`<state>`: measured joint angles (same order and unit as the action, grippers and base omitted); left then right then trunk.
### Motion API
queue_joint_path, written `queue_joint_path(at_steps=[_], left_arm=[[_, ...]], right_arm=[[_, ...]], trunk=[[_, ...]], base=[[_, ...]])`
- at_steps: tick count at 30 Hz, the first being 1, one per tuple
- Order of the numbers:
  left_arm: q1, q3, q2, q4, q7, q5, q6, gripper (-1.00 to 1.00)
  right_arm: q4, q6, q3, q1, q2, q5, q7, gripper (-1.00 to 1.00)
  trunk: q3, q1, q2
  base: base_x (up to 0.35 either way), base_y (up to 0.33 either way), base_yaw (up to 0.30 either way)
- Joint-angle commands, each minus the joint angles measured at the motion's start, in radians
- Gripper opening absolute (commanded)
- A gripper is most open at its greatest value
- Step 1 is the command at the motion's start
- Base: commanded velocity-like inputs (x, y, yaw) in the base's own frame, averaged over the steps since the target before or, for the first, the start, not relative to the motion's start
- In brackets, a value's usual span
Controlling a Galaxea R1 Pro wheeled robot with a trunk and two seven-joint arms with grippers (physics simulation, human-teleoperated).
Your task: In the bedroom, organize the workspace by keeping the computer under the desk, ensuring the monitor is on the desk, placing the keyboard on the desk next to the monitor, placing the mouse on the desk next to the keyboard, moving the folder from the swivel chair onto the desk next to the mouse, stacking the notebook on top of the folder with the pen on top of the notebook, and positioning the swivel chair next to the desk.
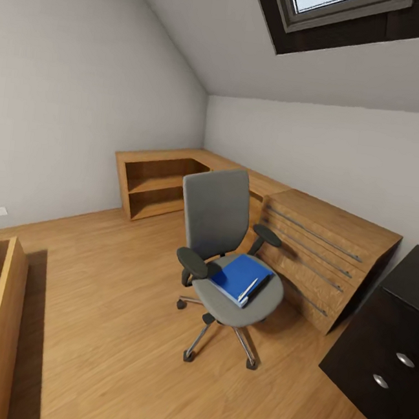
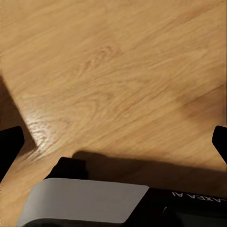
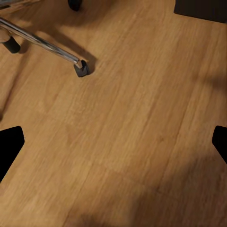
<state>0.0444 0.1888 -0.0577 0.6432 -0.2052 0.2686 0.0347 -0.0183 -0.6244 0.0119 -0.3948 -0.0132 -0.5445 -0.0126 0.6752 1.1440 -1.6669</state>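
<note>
One bright blue flat folder [image 1: 241, 277] lies on the seat of the grey-upholstered swivel chair [image 1: 218, 218], on the wooden floor [image 1: 118, 329] near the glossy black desk [image 1: 390, 334]. Both grippers' jaws are spread wide, holding nothing.

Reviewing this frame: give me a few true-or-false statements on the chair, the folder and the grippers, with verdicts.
1. The folder lies on the swivel chair seat. True.
2. The folder is red. False: it is bright blue.
3. The right gripper is shut on the folder. False: its fingers are spread over bare wooden floor.
4. The left gripper is open over the floor. True.
5. The chair stands between the wooden dresser and the camera. True.
</note>
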Motion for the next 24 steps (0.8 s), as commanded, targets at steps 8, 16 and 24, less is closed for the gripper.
queue_joint_path(at_steps=[8, 16, 24], left_arm=[[0.0, 0.006, 0.001, 0.001, -0.008, 0.011, 0.004, 1.0], [0.0, 0.006, 0.003, 0.002, -0.008, 0.012, 0.004, 1.0], [0.0, 0.006, 0.003, 0.002, -0.008, 0.013, 0.004, 1.0]], right_arm=[[-0.003, -0.006, 0.001, -0.001, -0.005, -0.002, -0.001, 1.0], [-0.002, -0.006, 0.001, -0.001, -0.005, -0.002, -0.002, 1.0], [-0.002, -0.006, 0.002, -0.001, -0.005, 0.001, -0.003, 1.0]], trunk=[[-0.024, -0.031, 0.056], [-0.05, -0.061, 0.112], [-0.075, -0.092, 0.168]], base=[[-0.138, 0.0, -0.125], [-0.327, 0.0, -0.254], [-0.326, 0.0, -0.263]])
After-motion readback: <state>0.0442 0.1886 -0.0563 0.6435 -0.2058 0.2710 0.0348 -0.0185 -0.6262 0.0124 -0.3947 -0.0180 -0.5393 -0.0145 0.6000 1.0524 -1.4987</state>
